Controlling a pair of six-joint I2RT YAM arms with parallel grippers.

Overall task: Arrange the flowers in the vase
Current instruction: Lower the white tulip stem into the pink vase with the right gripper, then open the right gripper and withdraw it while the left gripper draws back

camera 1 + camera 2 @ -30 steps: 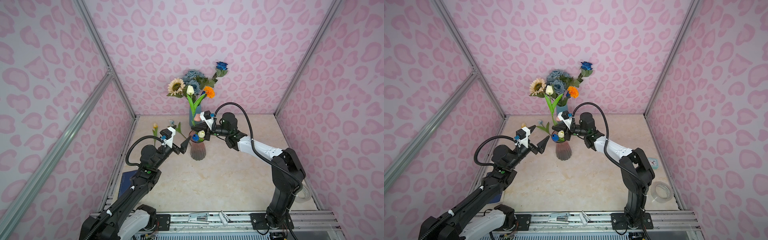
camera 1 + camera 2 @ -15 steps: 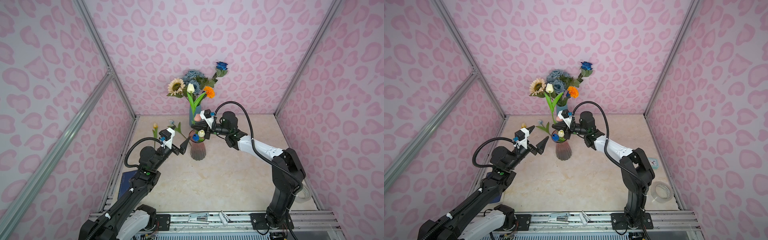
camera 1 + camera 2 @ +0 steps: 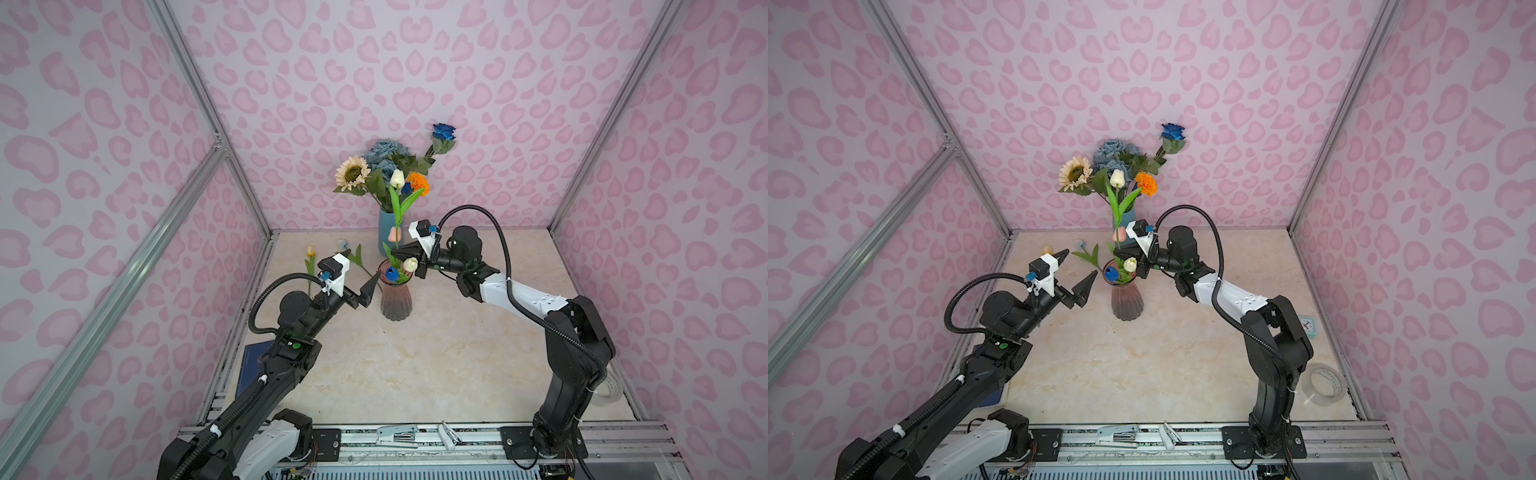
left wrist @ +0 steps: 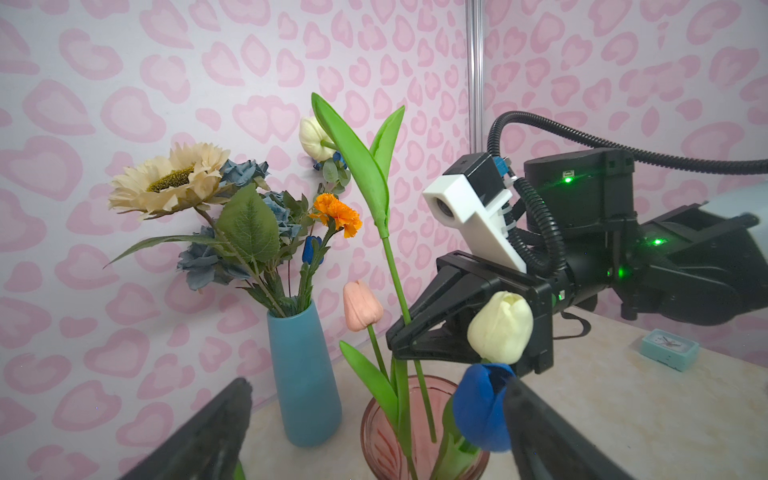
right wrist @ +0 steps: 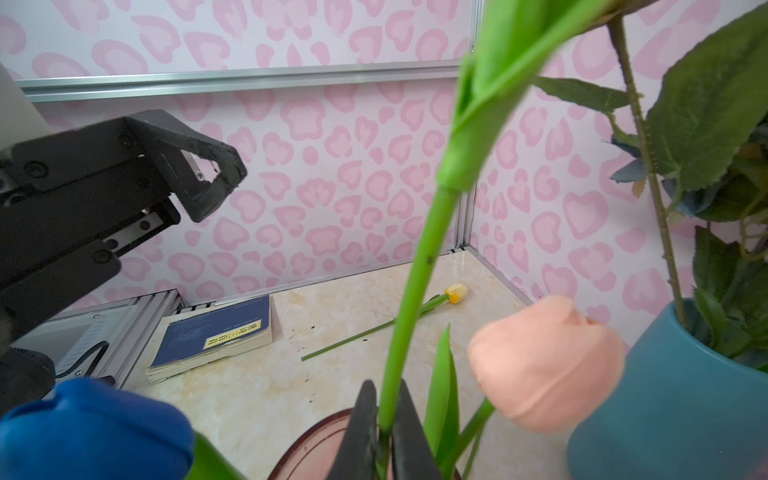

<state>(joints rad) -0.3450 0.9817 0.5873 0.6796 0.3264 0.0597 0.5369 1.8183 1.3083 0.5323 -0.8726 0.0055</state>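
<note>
Obs.: right claw (image 4: 400,337) clenched on the lower stem of the tall white tulip (image 3: 397,178), just above the rim of the pink glass vase (image 3: 395,300). In the right wrist view both fingers (image 5: 359,432) press the green stem from either side. Stem stands near upright, foot inside the vase mouth, head well above the other blooms there. Already in the same vase: short cream tulip (image 4: 500,326), blue tulip (image 4: 478,407), pink tulip (image 5: 544,365). Left claw (image 3: 1079,262) released, jaws wide, empty, just beside the vase. Not yet in: yellow tulip (image 5: 456,293) and a pale tulip (image 3: 343,243), both lying flat on the counter (image 3: 436,353) toward the back-left corner. Blue vase (image 4: 303,374) at the back wall holds the sunflower (image 4: 170,178), roses (image 4: 243,170) and marigold (image 4: 336,212), apart from the work. Handling, judged: tulips light; stems thin, smooth, springy, likely to pivot in a pinch. Heads soft and would deform, so take hold mid-stem below the leaves, never on the bloom. The tall one looks top-heavy and may lean on the rim once let go. Vase is glass with a narrow foot; a sideways shove from a stem could tip it.
</note>
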